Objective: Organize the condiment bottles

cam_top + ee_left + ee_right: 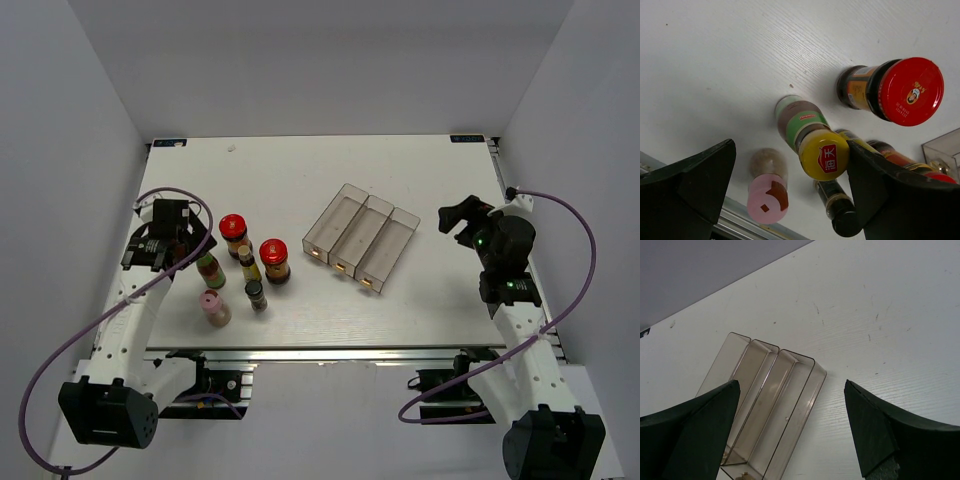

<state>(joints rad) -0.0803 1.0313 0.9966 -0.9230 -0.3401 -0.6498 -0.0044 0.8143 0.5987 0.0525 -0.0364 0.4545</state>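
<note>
The white surface (300,170) carries everything. The left arm (130,320) rises from its base along the left edge and bends inward. Its pincer (190,243) is spread wide and grips nothing, tilted down toward the cluster of condiment bottles just to its right. The right arm (520,330) climbs the right edge and its wrist turns left. Its pincer (455,222) also has its jaws wide apart and holds nothing, aimed at the clear three-compartment tray (362,236) but well apart from it. The tray lies diagonally right of centre. All six bottles stand upright on the surface left of it, outside its compartments. One red-lidded jar (233,232) is farthest back and the second red-lidded jar (274,258) is nearest the tray. The tall yellow-capped green-and-red bottle (210,268) stands closest to the left pincer. In the left wrist view its cap appears between the two fingers (695,185), with the other bottles crowded close behind it. The small yellow-capped bottle (248,262) sits between the two jars, just beside the second. The black-capped bottle (256,294) and the pink bottle (214,307) stand nearest the front edge.
</note>
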